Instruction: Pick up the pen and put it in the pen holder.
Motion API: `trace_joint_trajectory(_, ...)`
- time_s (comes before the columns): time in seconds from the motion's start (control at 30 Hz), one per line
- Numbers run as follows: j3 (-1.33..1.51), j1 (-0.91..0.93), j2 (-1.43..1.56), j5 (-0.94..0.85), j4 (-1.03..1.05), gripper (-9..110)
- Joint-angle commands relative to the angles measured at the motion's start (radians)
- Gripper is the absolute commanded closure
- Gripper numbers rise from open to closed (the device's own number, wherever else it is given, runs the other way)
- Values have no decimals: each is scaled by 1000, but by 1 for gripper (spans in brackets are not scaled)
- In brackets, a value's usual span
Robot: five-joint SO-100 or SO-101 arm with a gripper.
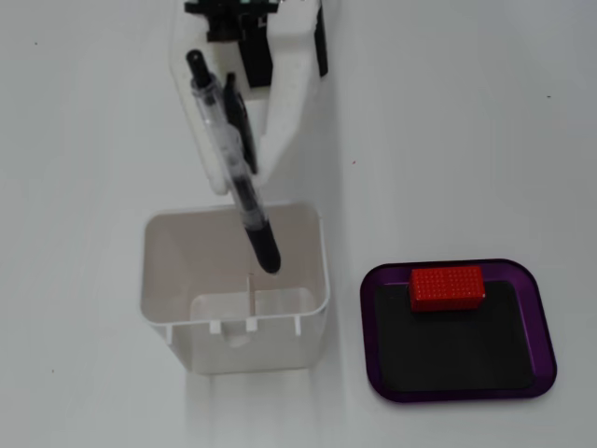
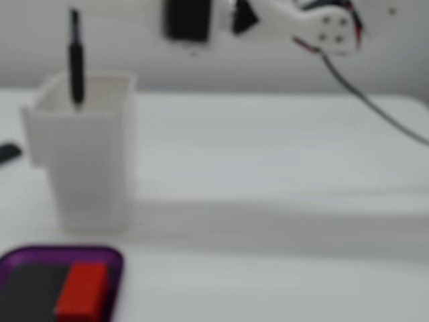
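Observation:
The pen (image 1: 232, 163) has a clear barrel with black ends. My white gripper (image 1: 241, 173) is shut on its barrel and holds it tilted over the white pen holder (image 1: 312, 252). In the top-down fixed view the pen's black lower end lies over the holder's open mouth. In the side fixed view the pen (image 2: 76, 60) hangs nearly upright, its lower tip just below the rim of the holder (image 2: 87, 161). There the fingers are cut off by the top edge and only the arm (image 2: 295, 23) shows.
A purple tray (image 1: 457, 392) with a black floor lies right of the holder and carries a red block (image 1: 448, 287). Both show in the side view, tray (image 2: 40, 253) and block (image 2: 82, 290). A dark object (image 2: 8, 153) sits at that view's left edge.

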Motion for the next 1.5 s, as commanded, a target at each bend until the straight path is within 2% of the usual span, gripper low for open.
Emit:
trace_joint_trajectory(0.0, -31, -2, 15, -9, -41, 102)
trace_joint_trajectory(0.2, -15, -2, 17, -11, -63, 102)
trace_joint_trajectory(0.47, 31, -2, 14, -3, -258, 93)
trace_joint_trajectory(0.73, 35, -5, 37, 8, -270, 93)
trace_joint_trajectory(0.83, 63, -5, 135, 123, -239, 93)
trace_joint_trajectory(1.03, 207, -3, 503, 310, 167, 93)
trace_joint_trajectory(1.2, 275, -2, 882, 575, 689, 93)
trace_joint_trajectory(1.33, 295, -2, 1141, 867, 1126, 93)
trace_joint_trajectory(1.47, 342, 0, 1331, 1223, 1391, 93)
